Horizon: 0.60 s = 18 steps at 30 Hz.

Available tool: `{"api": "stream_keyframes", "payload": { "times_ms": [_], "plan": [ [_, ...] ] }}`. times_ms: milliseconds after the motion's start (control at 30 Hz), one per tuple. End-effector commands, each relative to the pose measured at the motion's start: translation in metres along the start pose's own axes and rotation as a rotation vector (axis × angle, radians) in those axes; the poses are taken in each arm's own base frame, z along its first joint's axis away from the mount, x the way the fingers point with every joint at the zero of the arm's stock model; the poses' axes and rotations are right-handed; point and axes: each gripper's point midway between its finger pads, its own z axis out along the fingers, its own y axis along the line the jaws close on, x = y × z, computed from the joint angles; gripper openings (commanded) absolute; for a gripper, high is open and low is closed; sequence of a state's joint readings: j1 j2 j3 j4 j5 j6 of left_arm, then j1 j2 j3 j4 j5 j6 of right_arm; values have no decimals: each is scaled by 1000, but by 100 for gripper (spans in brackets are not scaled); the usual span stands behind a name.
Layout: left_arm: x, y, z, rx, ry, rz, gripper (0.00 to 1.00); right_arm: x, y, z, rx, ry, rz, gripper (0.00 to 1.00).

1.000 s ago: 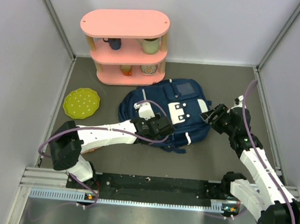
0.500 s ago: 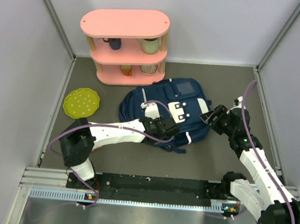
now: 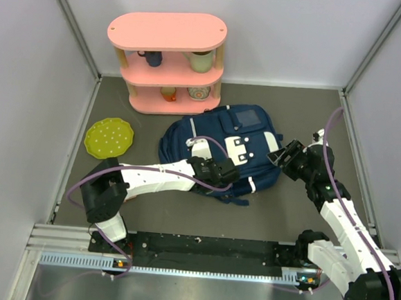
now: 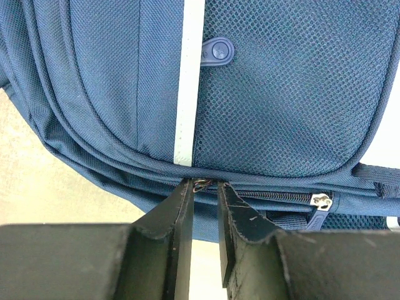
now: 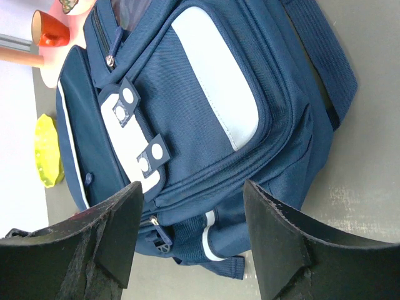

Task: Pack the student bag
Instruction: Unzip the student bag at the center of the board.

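1 student bag (image 3: 250, 136), 2 grippers, 1 pink shelf (image 3: 166, 33), 1 yellow plate (image 3: 109, 138), bag edge met by left gripper (image 4: 205, 187), jaws nearly together around 1 zip pull (image 4: 201, 183), real pinch cannot be told, right gripper (image 5: 190, 190) held wide apart, bag just ahead of it

Legible text: none in any view.
Student bag (image 3: 252, 130): no brand, label or number can be read.
White patch (image 5: 215, 94): plain, no lettering.
Zip pull (image 4: 321, 200): too small to read any mark.
Pink shelf (image 3: 166, 33), 11 o'clock of the bag: nothing readable.
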<state>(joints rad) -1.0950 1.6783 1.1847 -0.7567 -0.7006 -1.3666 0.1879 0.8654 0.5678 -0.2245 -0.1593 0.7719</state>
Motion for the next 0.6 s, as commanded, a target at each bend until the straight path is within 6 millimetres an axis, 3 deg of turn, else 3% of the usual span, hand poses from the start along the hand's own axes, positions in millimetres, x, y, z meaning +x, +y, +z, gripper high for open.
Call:
{"api": "stream_keyframes", "payload": {
  "times_ms": [0, 133, 400, 567],
  "plan": [
    [-22, 0, -1, -7, -83, -68, 24, -4, 9, 0, -33, -18, -2, 64],
    [-23, 0, 0, -11, -95, -71, 45, -4, 9, 0, -34, -15, 0, 64],
    [-38, -18, 0, 34, -156, -192, 54, -2, 9, 0, -37, -11, 3, 65],
    [-33, -29, 7, 90, -156, -256, 55, -2, 8, 0, -36, -7, -3, 65]
  ]
}}
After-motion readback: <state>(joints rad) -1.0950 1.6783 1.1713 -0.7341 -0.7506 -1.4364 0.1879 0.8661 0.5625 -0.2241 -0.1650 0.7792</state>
